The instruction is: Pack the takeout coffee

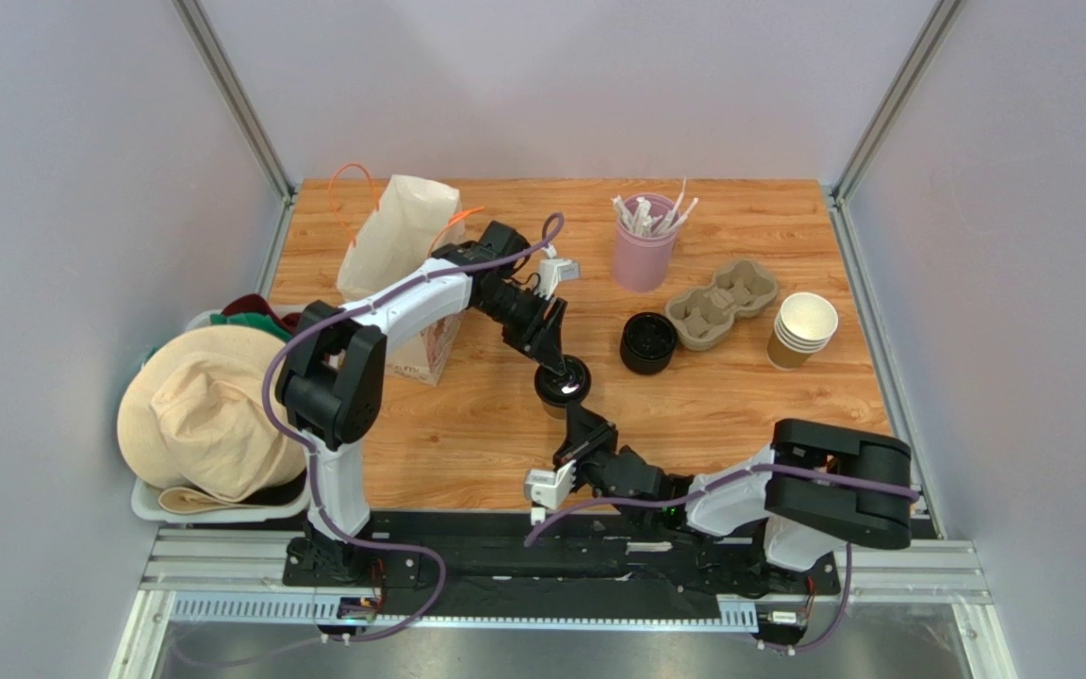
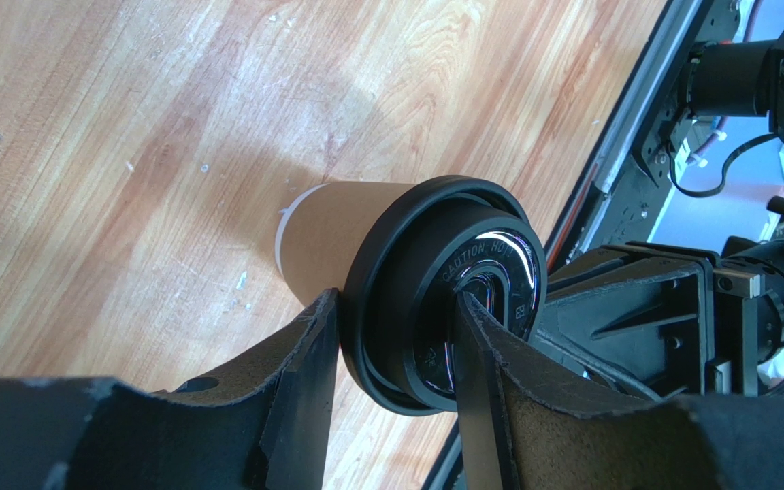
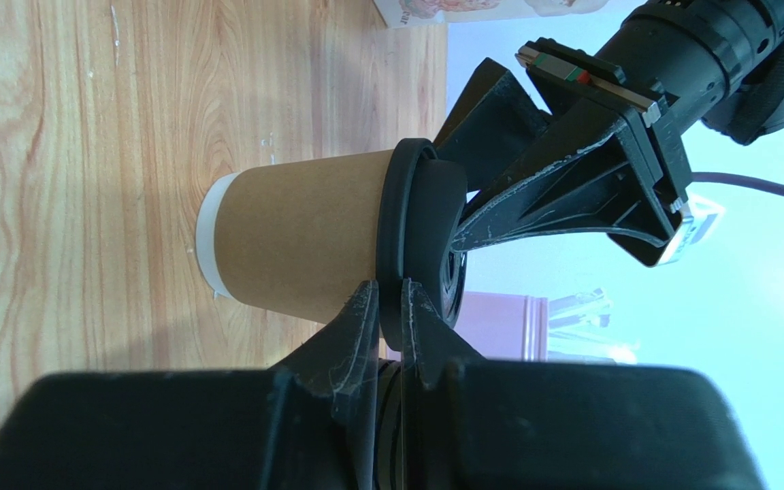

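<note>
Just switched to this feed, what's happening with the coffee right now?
Both arms meet at the takeout coffee cup, upright on the table with its black lid on. The left gripper clamps across the lid's edge; the right gripper pinches its rim from the near side. The paper bag stands at the far left.

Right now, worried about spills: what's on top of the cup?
A black lid, rim pinched by left gripper and right gripper. Contents are hidden under it.

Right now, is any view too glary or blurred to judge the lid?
Left wrist: glare at the centre of the lid, rim sharp; near fingers dark and soft. Right wrist: background washed out pale blue, cup crisp. Top external: even light, lid small.
</note>
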`<state>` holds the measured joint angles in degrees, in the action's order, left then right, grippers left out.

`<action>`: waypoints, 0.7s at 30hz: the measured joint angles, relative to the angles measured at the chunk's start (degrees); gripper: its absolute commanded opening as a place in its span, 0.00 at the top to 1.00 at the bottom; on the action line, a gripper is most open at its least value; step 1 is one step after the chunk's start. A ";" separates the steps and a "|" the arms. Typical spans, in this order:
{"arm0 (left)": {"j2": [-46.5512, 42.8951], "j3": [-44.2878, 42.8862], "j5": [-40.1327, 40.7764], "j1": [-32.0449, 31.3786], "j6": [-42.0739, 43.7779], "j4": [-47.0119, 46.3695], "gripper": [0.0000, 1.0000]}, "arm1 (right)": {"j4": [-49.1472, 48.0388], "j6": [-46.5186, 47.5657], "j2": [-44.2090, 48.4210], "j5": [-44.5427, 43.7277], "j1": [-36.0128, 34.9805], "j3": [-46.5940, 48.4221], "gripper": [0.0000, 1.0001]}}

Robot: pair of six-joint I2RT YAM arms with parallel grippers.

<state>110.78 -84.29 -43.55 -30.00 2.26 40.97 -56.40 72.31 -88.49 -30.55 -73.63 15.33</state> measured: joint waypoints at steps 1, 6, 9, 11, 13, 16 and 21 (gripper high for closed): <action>0.00 0.00 0.02 0.00 0.00 0.00 0.50 | 1.81 -0.79 0.83 0.15 0.07 0.37 0.92; -0.04 0.00 0.15 0.02 0.11 -0.07 0.50 | 8.87 -3.85 3.23 0.55 0.39 2.47 0.92; -0.11 0.00 0.35 0.02 0.46 -0.07 0.50 | 12.39 -5.44 4.13 0.85 0.55 3.80 0.92; -0.15 0.00 0.39 0.02 0.66 -0.07 0.50 | 14.99 -6.56 4.61 1.07 0.59 4.85 0.92; -0.22 0.00 0.59 0.02 0.81 -0.07 0.50 | 18.08 -7.89 4.96 1.40 0.72 6.29 0.92; -0.31 0.00 0.83 0.07 0.96 -0.13 0.50 | 22.05 -9.55 5.25 2.12 1.09 8.22 0.92; -0.31 -0.02 1.29 0.13 1.27 -0.28 0.50 | 29.35 -12.31 5.53 4.04 2.47 11.80 0.91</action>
<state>110.48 -84.31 -42.26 -29.87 3.53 40.69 -27.05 60.01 -82.96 -26.50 -71.16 27.14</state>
